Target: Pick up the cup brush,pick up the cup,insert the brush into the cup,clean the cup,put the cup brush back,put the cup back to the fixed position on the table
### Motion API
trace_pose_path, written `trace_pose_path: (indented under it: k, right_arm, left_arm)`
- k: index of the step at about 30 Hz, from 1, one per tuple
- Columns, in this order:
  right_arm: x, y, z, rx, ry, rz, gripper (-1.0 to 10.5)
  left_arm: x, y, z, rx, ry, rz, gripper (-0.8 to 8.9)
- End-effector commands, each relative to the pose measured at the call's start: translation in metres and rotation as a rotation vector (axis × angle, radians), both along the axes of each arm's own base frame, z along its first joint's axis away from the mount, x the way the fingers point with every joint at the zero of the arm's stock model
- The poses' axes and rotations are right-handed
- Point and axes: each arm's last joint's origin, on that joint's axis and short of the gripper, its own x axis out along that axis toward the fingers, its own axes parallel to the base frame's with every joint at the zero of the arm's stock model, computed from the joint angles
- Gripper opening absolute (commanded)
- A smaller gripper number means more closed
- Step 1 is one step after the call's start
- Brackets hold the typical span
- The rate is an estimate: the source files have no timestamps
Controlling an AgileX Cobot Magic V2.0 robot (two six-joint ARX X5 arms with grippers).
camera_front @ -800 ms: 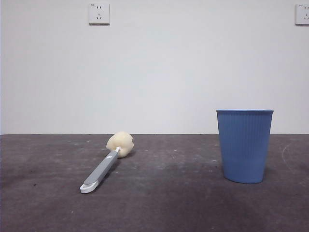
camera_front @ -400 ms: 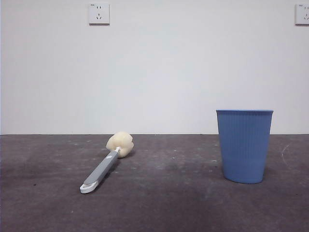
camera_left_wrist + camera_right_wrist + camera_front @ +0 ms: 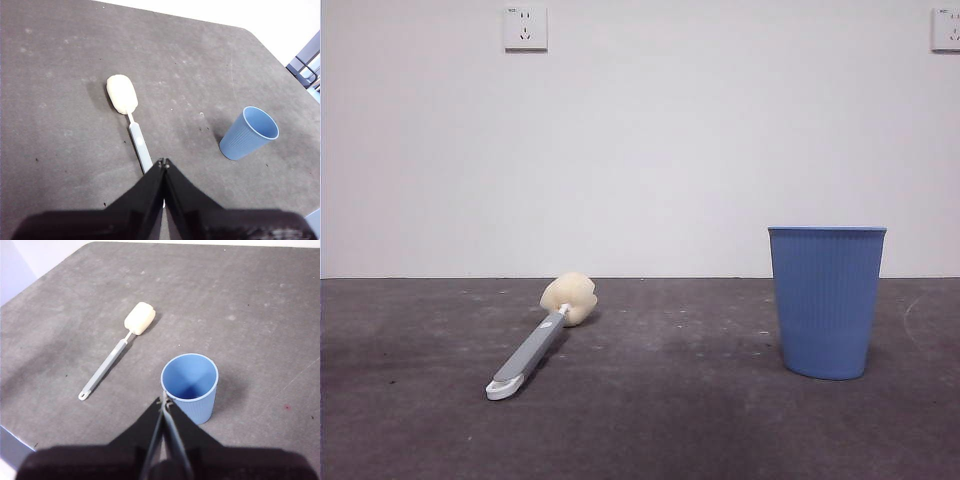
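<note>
The cup brush (image 3: 540,335) lies flat on the table (image 3: 660,420), its cream sponge head (image 3: 568,297) farther back and its white looped end nearer the front. The blue cup (image 3: 827,300) stands upright to its right. In the left wrist view my left gripper (image 3: 163,162) hovers shut high above the handle of the cup brush (image 3: 138,141), with the cup (image 3: 248,133) off to one side. In the right wrist view my right gripper (image 3: 164,401) hangs shut above the near rim of the cup (image 3: 189,386), and the cup brush (image 3: 116,352) lies apart. Neither gripper shows in the front view.
A white wall with two power sockets (image 3: 525,28) rises behind the table. The table's rounded corner and edge (image 3: 245,30) show in the left wrist view, with a dark frame (image 3: 305,67) beyond it.
</note>
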Motion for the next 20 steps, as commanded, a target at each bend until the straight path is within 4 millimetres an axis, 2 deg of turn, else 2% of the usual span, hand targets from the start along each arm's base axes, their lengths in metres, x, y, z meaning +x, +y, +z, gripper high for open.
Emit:
trace_pose_path:
  k: [1, 3, 5, 6, 16, 20]
  right_arm:
    - [0.0002, -0.0001, 0.001, -0.01, -0.012, 0.0, 1.7]
    - [0.0002, -0.0001, 0.001, -0.01, -0.012, -0.001, 3.7]
    - [0.0002, -0.0001, 0.001, -0.01, -0.011, -0.001, 5.5]
    - [0.0003, -0.0001, 0.0009, -0.01, -0.011, -0.001, 6.1]
    - [0.0002, -0.0001, 0.0009, -0.009, -0.011, 0.001, 6.3]
    - [0.0003, -0.0001, 0.0009, -0.009, -0.01, 0.001, 6.3]
  left_arm:
    - [-0.0005, -0.0005, 0.0006, 0.006, -0.011, -0.016, 0.41]
    - [-0.0005, -0.0005, 0.0006, 0.0, -0.006, -0.012, 2.76]
    - [-0.0005, -0.0005, 0.0006, -0.004, -0.004, -0.011, 5.9]
    - [-0.0005, -0.0005, 0.0006, -0.006, -0.003, -0.012, 6.82]
    - [0.0002, -0.0021, -0.0024, -0.018, 0.036, -0.047, 6.92]
    - [0.0074, -0.0068, -0.0073, -0.012, 0.096, -0.085, 6.92]
